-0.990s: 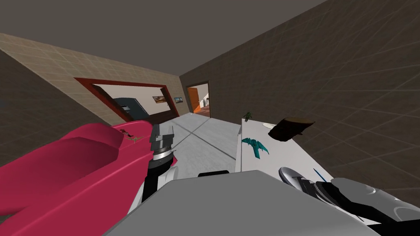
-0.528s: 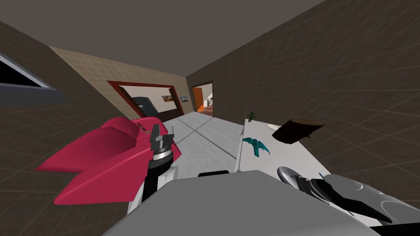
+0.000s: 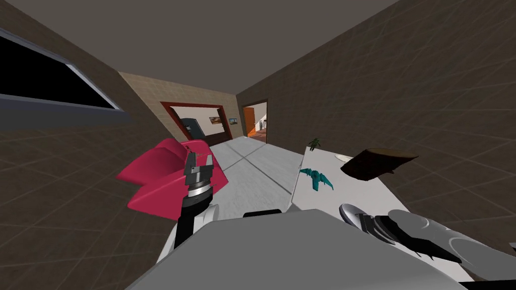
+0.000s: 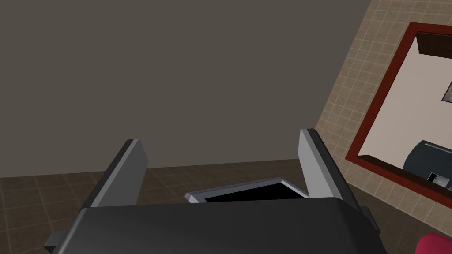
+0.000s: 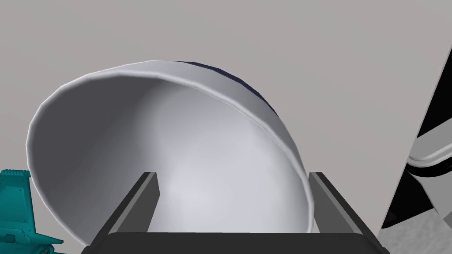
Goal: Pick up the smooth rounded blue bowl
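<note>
Bowl (image 5: 132,123) betw. parted R gripper (image 5: 232,175)

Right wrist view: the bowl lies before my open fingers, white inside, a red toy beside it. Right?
No. The toy beside the bowl is teal, not red, as the right wrist view shows. The bowl is white inside, before the right gripper, fingers open.

We see the bowl (image 5: 176,145) as smooth and seamless, its pale grey inside carrying a soft satin sheen, with a sliver of dark blue outer skin at the rim (what it is made of we cannot tell). The table (image 3: 347,194) looks flat, matt white. On our left the crimson sofa (image 3: 161,176) reads smooth. The right wall (image 3: 403,90) shows dull brown tiles, the floor (image 3: 252,171) pale matt ones. The teal toy (image 3: 316,179) looks hard and faceted.
</note>
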`<state>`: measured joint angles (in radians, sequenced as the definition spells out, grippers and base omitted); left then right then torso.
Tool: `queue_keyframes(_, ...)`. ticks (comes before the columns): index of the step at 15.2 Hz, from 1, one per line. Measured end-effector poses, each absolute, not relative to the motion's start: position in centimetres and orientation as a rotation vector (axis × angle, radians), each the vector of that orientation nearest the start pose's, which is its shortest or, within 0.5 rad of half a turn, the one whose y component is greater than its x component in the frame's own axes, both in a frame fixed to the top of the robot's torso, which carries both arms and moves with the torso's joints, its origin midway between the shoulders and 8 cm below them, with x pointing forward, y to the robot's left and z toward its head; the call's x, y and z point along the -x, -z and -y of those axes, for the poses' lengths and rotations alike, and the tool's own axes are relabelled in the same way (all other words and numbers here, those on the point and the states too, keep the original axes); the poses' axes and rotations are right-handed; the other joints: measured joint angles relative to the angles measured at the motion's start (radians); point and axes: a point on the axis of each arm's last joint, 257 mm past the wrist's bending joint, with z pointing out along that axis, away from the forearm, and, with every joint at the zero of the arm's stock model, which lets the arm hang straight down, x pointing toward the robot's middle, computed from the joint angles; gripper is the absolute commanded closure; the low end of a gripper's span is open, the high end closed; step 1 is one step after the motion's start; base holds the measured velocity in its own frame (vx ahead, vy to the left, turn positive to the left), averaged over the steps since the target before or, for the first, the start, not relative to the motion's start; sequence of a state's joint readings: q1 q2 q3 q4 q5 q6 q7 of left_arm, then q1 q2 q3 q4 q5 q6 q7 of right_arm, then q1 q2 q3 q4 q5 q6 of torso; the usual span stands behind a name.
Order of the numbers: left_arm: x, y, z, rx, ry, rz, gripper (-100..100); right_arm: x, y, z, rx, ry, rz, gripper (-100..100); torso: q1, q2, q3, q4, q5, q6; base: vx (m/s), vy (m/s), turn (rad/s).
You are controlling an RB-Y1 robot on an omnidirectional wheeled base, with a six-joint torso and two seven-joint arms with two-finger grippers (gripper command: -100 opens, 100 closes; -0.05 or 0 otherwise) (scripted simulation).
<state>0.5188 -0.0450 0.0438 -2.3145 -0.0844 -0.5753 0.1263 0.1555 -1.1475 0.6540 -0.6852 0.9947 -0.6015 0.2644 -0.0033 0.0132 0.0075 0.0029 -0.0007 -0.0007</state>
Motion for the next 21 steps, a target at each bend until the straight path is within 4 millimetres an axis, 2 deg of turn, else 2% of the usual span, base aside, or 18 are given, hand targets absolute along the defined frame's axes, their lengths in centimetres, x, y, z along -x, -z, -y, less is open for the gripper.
queue_keyframes(2, -32.1, -4.7, -28.4, 0.598, 1.335, -0.536, 0, -11.4, 48.5, 65.2, 0.980, 0.192, -2.834, -100, 0.000, -0.003, -0.001, 0.000, 0.000, 0.002, -0.049, -0.012, -0.025)
queue_keyframes(5, -32.1, -4.7, -28.4, 0.597, 1.336, -0.536, 0, -11.8, 48.6, 65.2, 0.945, 0.198, -2.851, -100, 0.000, -0.002, -0.001, 0.000, 0.000, 0.000, -0.150, -0.017, 0.289)
queue_keyframes(7, -32.1, -4.7, -28.4, 0.598, 1.335, -0.536, 0, -12.0, 48.7, 65.2, 0.903, 0.200, -2.863, -100, 0.000, -0.003, -0.001, 0.000, 0.000, 0.002, -0.067, -0.008, -0.035)
queue_keyframes(10, -32.1, -4.7, -28.4, 0.597, 1.336, -0.536, 0, -12.6, 48.9, 65.2, 0.871, 0.208, -2.877, -100, 0.000, -0.002, -0.001, 0.000, 0.000, 0.000, -0.147, -0.018, 0.283)
queue_keyframes(12, -32.1, -4.7, -28.4, 0.598, 1.335, -0.536, 0, -12.8, 48.9, 65.1, 0.840, 0.209, -2.886, -100, 0.000, -0.003, -0.001, 0.000, 0.000, 0.002, -0.068, -0.001, -0.025)
queue_keyframes(18, -32.1, -4.7, -28.4, 0.597, 1.336, -0.536, 0, -13.9, 49.1, 65.1, 0.747, 0.227, -2.913, -100, 0.000, -0.002, -0.001, 0.000, 0.000, 0.000, -0.161, -0.001, 0.246)
queue_keyframes(21, -32.1, -4.7, -28.4, 0.598, 1.335, -0.536, 0, -14.4, 49.2, 65.1, 0.703, 0.234, -2.923, -100, 0.001, -0.002, -0.001, 0.000, 0.000, 0.002, -0.094, 0.007, 0.030)
